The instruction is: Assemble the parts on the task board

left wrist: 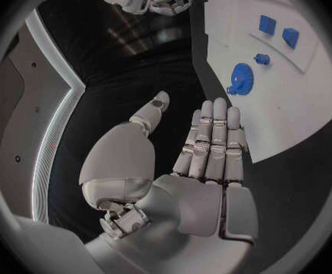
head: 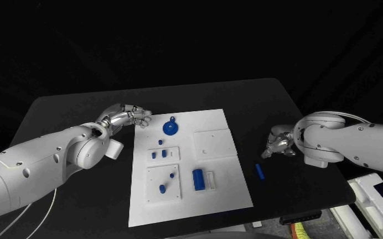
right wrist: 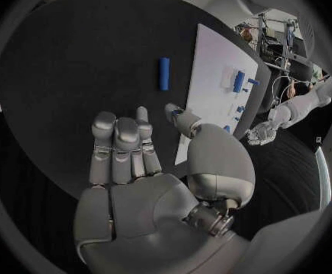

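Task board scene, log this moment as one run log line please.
left hand: open, at task board far-left corner | right hand: open, empty, over table | blue cylinder: on table beside board | blue gear: on board

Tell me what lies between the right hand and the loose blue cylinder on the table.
Only bare black table, per the head view, between right hand and blue cylinder.
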Motion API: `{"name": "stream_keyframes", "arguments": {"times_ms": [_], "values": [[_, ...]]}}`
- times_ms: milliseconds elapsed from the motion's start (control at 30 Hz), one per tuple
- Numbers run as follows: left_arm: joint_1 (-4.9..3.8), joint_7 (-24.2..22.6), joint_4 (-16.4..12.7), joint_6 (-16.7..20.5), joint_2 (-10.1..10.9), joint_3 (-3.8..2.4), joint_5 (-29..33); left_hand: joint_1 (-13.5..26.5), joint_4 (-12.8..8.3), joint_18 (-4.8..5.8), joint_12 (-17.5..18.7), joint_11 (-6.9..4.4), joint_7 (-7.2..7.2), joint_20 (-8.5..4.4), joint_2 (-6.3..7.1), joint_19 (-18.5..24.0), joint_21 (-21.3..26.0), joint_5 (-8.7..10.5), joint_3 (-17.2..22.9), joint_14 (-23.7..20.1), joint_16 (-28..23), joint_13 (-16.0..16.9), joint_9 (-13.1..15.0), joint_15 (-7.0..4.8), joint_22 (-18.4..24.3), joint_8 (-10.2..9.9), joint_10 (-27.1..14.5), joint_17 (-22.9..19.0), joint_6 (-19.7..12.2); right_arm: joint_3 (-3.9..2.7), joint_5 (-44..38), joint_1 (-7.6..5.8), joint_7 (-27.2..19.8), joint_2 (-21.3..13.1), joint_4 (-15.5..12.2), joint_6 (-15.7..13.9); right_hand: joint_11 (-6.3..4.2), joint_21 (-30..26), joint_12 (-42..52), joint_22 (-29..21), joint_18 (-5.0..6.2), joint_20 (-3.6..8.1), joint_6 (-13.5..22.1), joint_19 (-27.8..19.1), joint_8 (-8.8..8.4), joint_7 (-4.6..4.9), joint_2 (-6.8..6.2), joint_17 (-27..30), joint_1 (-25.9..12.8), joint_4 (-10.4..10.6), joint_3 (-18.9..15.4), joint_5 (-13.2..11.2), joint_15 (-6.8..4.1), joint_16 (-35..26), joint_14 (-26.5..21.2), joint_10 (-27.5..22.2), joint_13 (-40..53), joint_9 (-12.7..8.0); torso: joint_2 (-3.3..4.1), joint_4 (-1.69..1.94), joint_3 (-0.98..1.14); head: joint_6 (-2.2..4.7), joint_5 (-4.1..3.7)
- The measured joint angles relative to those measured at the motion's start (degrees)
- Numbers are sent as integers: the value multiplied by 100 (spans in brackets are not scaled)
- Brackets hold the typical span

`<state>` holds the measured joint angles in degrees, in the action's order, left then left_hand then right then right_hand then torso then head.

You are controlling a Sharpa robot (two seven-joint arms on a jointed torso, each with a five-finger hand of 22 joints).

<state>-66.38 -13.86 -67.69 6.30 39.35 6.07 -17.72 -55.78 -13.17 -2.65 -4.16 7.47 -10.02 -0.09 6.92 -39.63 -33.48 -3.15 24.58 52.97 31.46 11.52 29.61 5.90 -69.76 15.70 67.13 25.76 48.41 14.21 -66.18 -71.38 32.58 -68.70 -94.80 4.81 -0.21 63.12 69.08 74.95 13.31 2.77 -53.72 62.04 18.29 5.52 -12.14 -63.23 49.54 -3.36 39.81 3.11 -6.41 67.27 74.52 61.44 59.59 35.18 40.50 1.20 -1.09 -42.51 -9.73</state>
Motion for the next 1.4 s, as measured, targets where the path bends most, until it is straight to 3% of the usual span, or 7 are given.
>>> {"name": "stream_keyframes", "arguments": {"times_ms": [533, 667, 833, 1033, 1100, 1167, 1400], "values": [[4, -3, -34, 0, 71, 7, 0, 0, 0, 2, 0, 0, 0, 0, 0, 0, 0, 0, 0, 0, 0, -3, 0, 0, -4, 0, 0, 6, 0, -40, -285, 533, 141, 335, -82, 34, 30, 3, -24, -1, -4, -2, -18, 0, -77, 85, -21, -34, -144, 38, -148, 0, 49, 1, 53, 34, 36, 15, -2, -4, -12, -49, 13], [4, -3, -36, 0, 89, 11, 0, 0, 0, 2, 0, 0, 0, 0, 0, 0, 0, 0, 0, 0, 0, -5, 0, 0, -4, 0, 0, 6, 0, -61, -408, 596, 163, 381, -81, 32, 31, 4, -40, -1, -8, -2, -41, 0, -77, 88, -21, -43, -144, 45, -186, 0, 55, 1, 60, 52, 41, 764, -2, -4, -12, -58, 13], [4, -3, -46, 0, 99, 14, 0, 0, 0, 3, 0, 0, 0, 0, 0, 0, 0, 0, 0, 0, 0, -5, -5, 0, -4, 0, 0, 11, 0, -76, -661, 651, 186, 440, -77, -7, 41, 4, -47, -1, -45, -3, -76, 0, -65, 107, 0, -53, -165, 20, -211, 0, 65, 1, 70, 64, 53, 1049, -4, -7, -11, -64, 28], [4, -3, -57, 0, 118, 15, 0, 0, 0, 3, 0, 0, 0, 0, 0, 0, 0, 0, 0, 0, 0, -4, -5, 0, -8, 0, 0, 10, 0, -94, -1069, 741, 218, 534, -48, -92, 49, 4, -22, -1, -73, -2, -84, -3, 640, 97, 186, -72, 21, -190, -161, 0, 77, 3, 82, 78, 70, 1046, -4, -8, -5, -71, 48], [5, -2, -62, 0, 125, 16, 0, 0, 0, 4, 0, 0, 0, 0, 0, 0, 0, 0, 0, 0, 0, -4, -5, 0, -8, 0, 0, 10, 0, -100, -1214, 783, 228, 563, -36, -128, 43, 4, -18, -1, -74, 9, -85, -34, 1136, 97, 209, -75, 132, -292, -123, 0, 78, 4, 83, 83, 77, 957, -4, -8, -4, -71, 50], [5, -1, -65, 0, 132, 17, 0, 0, 0, 3, 0, 0, 0, 0, 0, 0, 0, 0, 0, 0, 0, -4, -5, 0, -8, 0, 0, 10, 0, -116, -1359, 834, 236, 589, -27, -180, 44, 5, -18, -1, -89, 17, -128, -43, 1434, 81, 197, -85, 306, -477, -29, -1, 79, 4, 84, 84, 87, 559, -4, -8, -4, -75, 51], [5, 0, -75, 0, 149, 18, 0, 0, 0, 4, 0, 0, 0, 0, 0, 0, 0, 0, 0, 0, 0, -4, -5, 0, -8, 0, 0, 16, 0, -162, -1575, 922, 205, 645, -28, -364, 41, 5, -18, -2, -100, 17, -234, -44, 1434, 51, 117, -103, 626, -937, 239, -24, 87, 5, 92, 124, 98, 534, -4, -9, -8, -90, 47]]}}
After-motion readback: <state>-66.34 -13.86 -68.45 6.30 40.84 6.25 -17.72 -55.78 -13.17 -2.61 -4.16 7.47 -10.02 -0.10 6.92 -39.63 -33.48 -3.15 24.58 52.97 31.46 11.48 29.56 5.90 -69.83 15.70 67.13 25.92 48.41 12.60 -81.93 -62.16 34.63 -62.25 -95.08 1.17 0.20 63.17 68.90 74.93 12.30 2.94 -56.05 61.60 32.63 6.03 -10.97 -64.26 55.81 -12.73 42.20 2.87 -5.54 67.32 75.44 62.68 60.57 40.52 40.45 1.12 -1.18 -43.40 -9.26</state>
